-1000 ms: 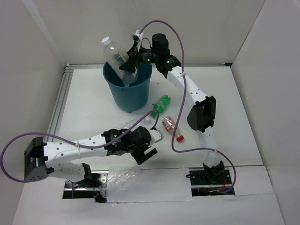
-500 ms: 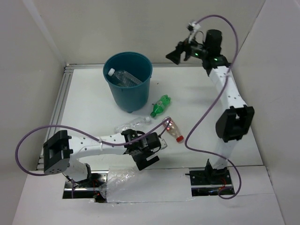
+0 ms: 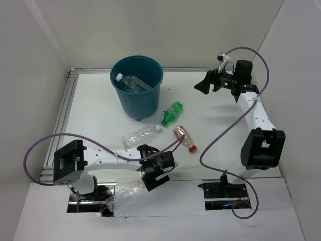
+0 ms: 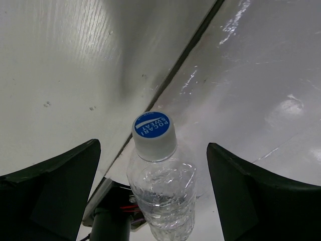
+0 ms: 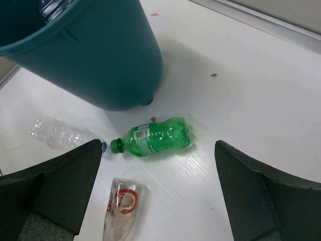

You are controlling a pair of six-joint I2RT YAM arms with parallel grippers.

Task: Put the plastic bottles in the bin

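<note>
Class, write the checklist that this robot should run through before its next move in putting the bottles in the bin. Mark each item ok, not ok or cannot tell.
1. Left gripper open: ok.
2. Capped clear bottle centred between the left fingers: ok.
3. Height of the left fingers on that bottle: cannot tell.
4. Right gripper open and empty: ok.
5. Green bottle unobstructed in the right wrist view: ok.
6. Bin has room: ok, only one binned bottle shows inside.
</note>
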